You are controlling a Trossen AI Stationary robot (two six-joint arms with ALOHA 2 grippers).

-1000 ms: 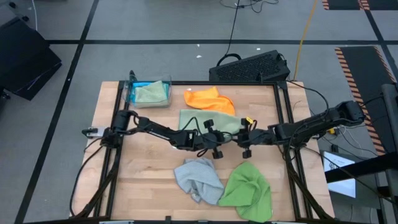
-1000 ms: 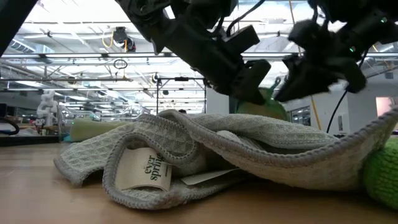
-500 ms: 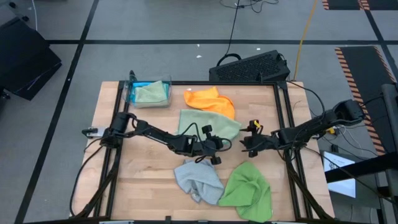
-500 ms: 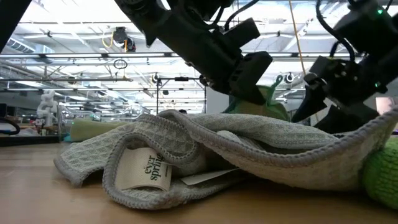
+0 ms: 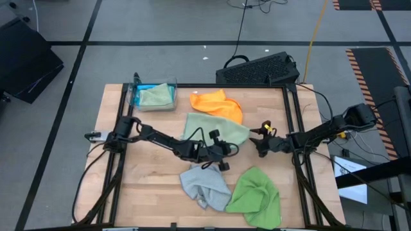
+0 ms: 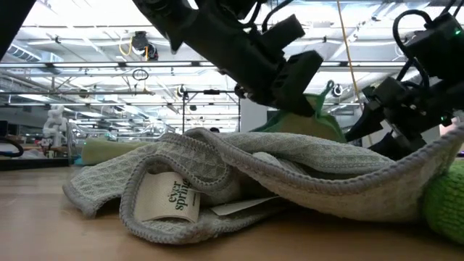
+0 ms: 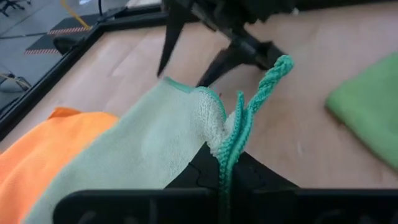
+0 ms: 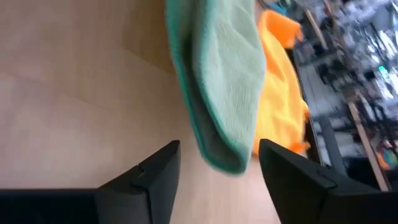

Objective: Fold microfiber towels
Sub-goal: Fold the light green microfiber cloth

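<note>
Where left pincer point(image 7: 225, 163) clamps, sage towel point(image 7: 149, 140) edge

The table point(image 5: 164, 176) is pale wood with a smooth, matt face and faint plank lines, framed by dull black metal rails point(image 5: 122, 122). The pale sage green towel point(image 7: 155, 137) is soft, short-piled cloth with a stitched teal hem. The light grey towel point(image 6: 290, 170) has a coarse waffle weave, a thick bound edge and a smooth woven label point(image 6: 168, 198). The bright green towel point(image 5: 257, 192) looks plush and fuzzy. The right gripper's fingers point(image 8: 155, 174) are matt black plastic. The bin point(image 5: 154, 96) is clear, glossy plastic.
</note>
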